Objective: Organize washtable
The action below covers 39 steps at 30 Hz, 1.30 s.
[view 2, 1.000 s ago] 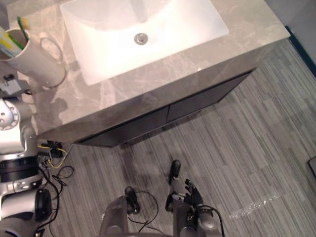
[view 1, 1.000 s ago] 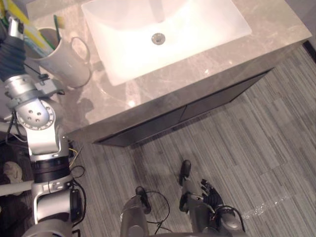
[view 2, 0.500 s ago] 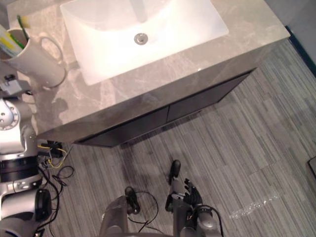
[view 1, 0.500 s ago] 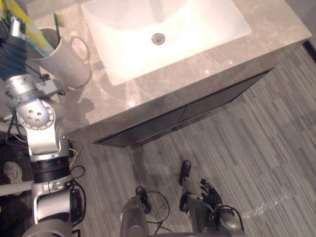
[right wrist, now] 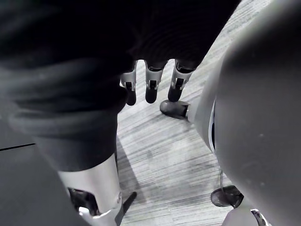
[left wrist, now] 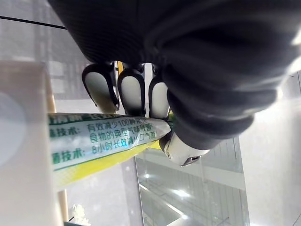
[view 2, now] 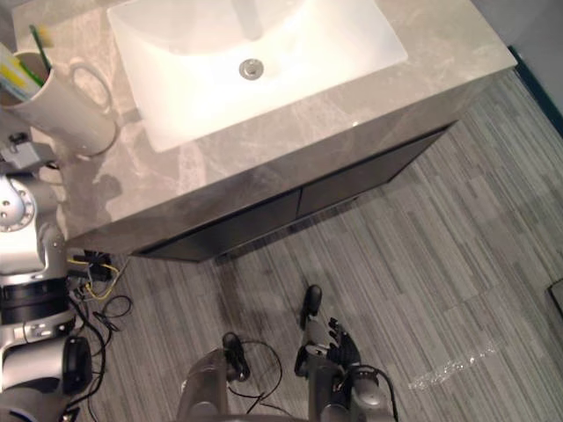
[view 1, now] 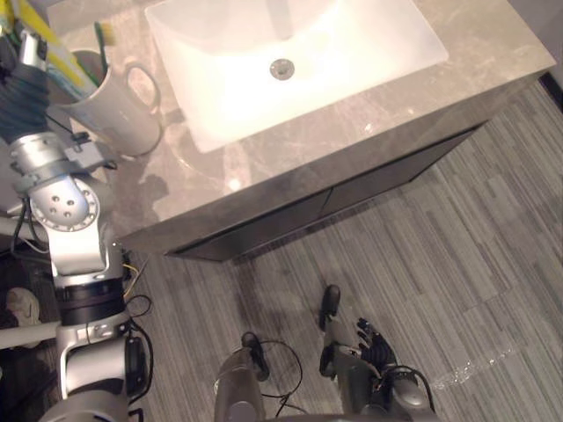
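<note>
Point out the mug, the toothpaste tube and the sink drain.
mug [view 1: 119, 119], left eye view, on its white side wall.
toothpaste tube [left wrist: 103, 136], left wrist view, on its printed body.
sink drain [view 1: 281, 69], left eye view, on its metal centre.

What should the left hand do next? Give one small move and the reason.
Probably lower the tube a little and let go. The left hand is curled round the yellow-green tube, whose lower end appears to sit inside the white mug beside the sink.
</note>
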### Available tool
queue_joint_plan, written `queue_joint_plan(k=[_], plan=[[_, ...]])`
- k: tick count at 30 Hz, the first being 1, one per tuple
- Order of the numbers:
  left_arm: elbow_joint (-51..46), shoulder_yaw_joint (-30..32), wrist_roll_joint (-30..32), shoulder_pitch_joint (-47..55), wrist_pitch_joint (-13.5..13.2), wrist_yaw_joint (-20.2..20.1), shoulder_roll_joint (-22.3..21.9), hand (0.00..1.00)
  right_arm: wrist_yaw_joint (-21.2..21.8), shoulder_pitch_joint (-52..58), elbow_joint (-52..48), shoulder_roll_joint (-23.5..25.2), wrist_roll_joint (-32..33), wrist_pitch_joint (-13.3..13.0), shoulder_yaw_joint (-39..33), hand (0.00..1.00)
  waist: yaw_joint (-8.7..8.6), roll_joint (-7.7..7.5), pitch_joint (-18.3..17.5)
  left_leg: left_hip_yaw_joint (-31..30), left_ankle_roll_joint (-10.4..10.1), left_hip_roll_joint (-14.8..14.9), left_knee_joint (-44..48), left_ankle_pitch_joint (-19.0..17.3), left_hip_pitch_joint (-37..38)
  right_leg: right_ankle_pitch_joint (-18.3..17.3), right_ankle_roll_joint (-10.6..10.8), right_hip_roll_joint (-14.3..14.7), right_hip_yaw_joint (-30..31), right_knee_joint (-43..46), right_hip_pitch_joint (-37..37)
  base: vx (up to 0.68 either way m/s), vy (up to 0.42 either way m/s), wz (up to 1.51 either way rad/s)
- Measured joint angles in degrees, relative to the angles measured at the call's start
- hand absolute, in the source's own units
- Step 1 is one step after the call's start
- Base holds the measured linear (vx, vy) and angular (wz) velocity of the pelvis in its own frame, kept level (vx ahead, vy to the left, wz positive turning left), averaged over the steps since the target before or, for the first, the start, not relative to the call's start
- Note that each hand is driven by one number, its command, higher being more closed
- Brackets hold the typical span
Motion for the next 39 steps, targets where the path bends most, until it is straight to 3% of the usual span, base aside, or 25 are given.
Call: queue_joint_plan(k=[4, 5, 21, 39], plan=[[0.0, 0.0, 0.0, 0.0, 0.0, 0.0, 0.0, 1.00, 0.0, 0.0, 0.0, 0.1, 0.0, 0.0, 0.0, 0.00, 0.02, 0.00, 0.0, 0.0, 0.0, 0.0, 0.0, 0.0, 0.0, 0.0, 0.0, 0.0, 0.0, 0.0, 0.0, 0.00, 0.000, 0.00], [0.0, 0.0, 0.0, 0.0, 0.0, 0.0, 0.0, 0.00, 0.0, 0.0, 0.0, 0.1, 0.0, 0.0, 0.0, 0.00, 0.03, 0.00, 0.0, 0.0, 0.0, 0.0, 0.0, 0.0, 0.0, 0.0, 0.0, 0.0, 0.0, 0.0, 0.0, 0.00, 0.000, 0.00], [-0.6, 0.0, -0.1, 0.0, -0.1, 0.0, 0.0, 0.00, 0.0, 0.0, 0.1, 0.5, 0.0, 0.0, -1.1, 0.00, 1.18, -0.01, 0.0, 0.0, 0.0, 0.0, 0.1, 0.0, 0.0, 0.0, -0.3, 0.0, 0.0, 0.0, 0.0, 0.00, 0.000, 0.00], [-2.4, 0.1, -1.2, 0.1, -0.5, -1.2, 0.0, 0.00, 0.0, 0.0, 0.3, 0.9, -0.1, 0.1, -1.1, 0.00, 1.23, -0.02, -0.2, -0.1, 0.0, 0.0, -0.1, 0.0, 1.2, 0.2, -0.5, 0.0, -0.1, 0.0, 1.2, 0.00, 0.000, 0.00]])
